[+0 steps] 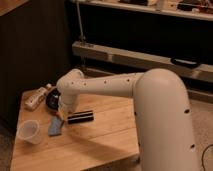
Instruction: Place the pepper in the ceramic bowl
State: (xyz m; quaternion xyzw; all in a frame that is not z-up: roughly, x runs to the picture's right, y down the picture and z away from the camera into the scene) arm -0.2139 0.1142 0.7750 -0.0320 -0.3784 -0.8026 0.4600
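Observation:
The black ceramic bowl (51,100) sits at the back left of the wooden table (100,140), mostly hidden behind my white arm. My gripper (60,114) hangs low at the bowl's front right edge, just above the blue-grey pad. A small orange-red bit, which looks like the pepper (59,118), shows at the gripper's tip. I cannot tell whether it is held.
A flat blue-grey pad (55,126) lies in front of the bowl. A black cylinder (80,117) lies to the gripper's right. A clear plastic cup (28,131) stands at the front left. A pale bottle (36,97) lies at the back left corner.

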